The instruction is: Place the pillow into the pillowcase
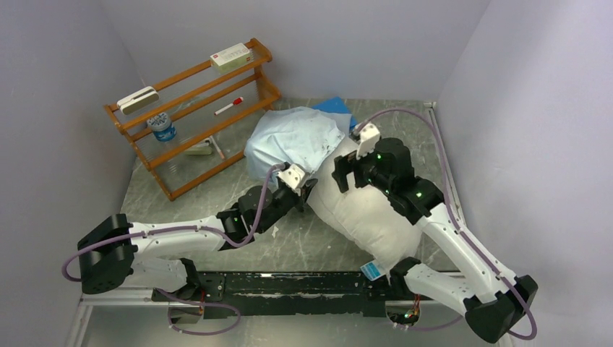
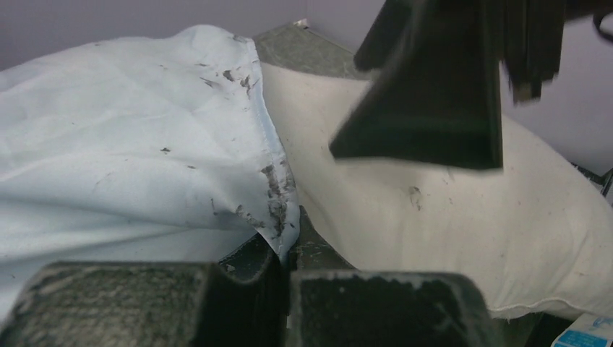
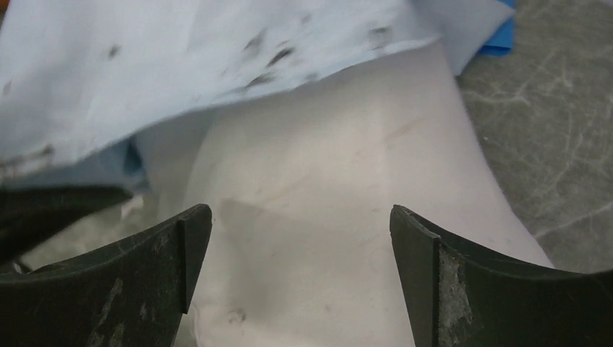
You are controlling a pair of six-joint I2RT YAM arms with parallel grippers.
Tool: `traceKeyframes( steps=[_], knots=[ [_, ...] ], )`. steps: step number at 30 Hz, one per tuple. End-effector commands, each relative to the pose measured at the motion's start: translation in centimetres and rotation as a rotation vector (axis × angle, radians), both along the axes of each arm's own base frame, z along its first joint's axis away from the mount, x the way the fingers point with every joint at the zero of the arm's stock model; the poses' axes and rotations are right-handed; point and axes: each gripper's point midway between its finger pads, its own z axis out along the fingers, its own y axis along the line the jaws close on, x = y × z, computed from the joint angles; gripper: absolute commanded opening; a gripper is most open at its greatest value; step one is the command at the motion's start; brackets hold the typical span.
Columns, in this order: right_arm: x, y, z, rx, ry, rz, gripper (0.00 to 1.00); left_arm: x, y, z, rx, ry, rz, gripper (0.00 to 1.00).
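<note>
The white pillow (image 1: 361, 213) lies slanted across the table's right half, its far end inside the mouth of the pale-blue pillowcase (image 1: 293, 137). My left gripper (image 1: 309, 189) is shut on the pillowcase's smudged hem, at the pillow's left side. In the left wrist view the hem (image 2: 278, 210) runs down into that gripper (image 2: 293, 260), with the pillow (image 2: 448, 217) to its right. My right gripper (image 1: 349, 177) hovers open above the pillow near the pillowcase's opening. In the right wrist view that gripper (image 3: 300, 217) holds nothing, and the bare pillow (image 3: 318, 181) shows below it with the pillowcase (image 3: 181, 65) beyond.
A wooden rack (image 1: 195, 108) stands at the back left with a bottle (image 1: 163, 129), a marker (image 1: 228, 106) and small boxes. A bright-blue flat sheet (image 1: 336, 106) pokes out behind the pillowcase. Walls close in on three sides. The pillow's blue tag (image 1: 372, 271) lies by the right arm's base.
</note>
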Motion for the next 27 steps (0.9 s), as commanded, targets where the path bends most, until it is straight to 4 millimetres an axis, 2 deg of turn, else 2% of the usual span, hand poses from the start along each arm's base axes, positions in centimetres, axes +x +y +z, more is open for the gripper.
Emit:
traceKeyframes(
  steps=[1,7,10,13,15,17,18,19,21,22,25,27],
  knots=[
    [-2.4,1.6,-0.3,-0.178,-0.054,0.271,0.98,-0.5,-1.2,6.6,-0.166,-0.07,-0.053,0.05],
    [-3.4,2.0,-2.0,-0.22,-0.085,0.334,1.0,-0.4,-1.3,7.0,-0.177,-0.082,-0.054,0.05],
    [-2.2,2.0,-3.3,-0.227,-0.078,0.277,1.0,-0.4,-1.1,7.0,-0.19,-0.084,-0.046,0.05],
    [-1.1,2.8,-4.3,-0.219,-0.064,0.267,0.99,-0.4,-1.3,7.2,-0.196,-0.087,-0.051,0.05],
    [-0.7,3.7,-4.7,-0.193,-0.056,0.275,0.95,-0.5,-1.5,7.5,-0.193,-0.089,-0.059,0.05],
    [-0.3,4.6,-4.7,-0.141,-0.051,0.268,0.87,-0.5,-1.5,8.0,-0.199,-0.098,-0.064,0.05],
    [-0.1,5.2,-4.2,-0.107,-0.048,0.267,0.82,-0.6,-1.6,8.4,-0.206,-0.105,-0.069,0.05],
    [-0.2,5.9,-3.6,-0.069,-0.041,0.281,0.7,-0.6,-1.7,8.9,-0.21,-0.112,-0.073,0.05],
    [0.0,7.2,-1.1,0.014,-0.046,0.292,0.15,-0.7,-2.0,10.4,-0.224,-0.133,-0.083,0.05],
    [0.0,7.6,0.6,0.066,-0.062,0.287,0.0,-0.8,-2.2,11.4,-0.231,-0.144,-0.099,0.05],
    [-0.7,7.9,6.6,0.289,-0.117,0.24,0.0,-2.1,-2.9,15.4,-0.265,-0.17,-0.179,0.05],
    [-1.2,6.4,11.5,0.454,-0.18,0.145,0.0,-3.7,-3.4,17.3,-0.262,-0.152,-0.274,0.05]
  ],
)
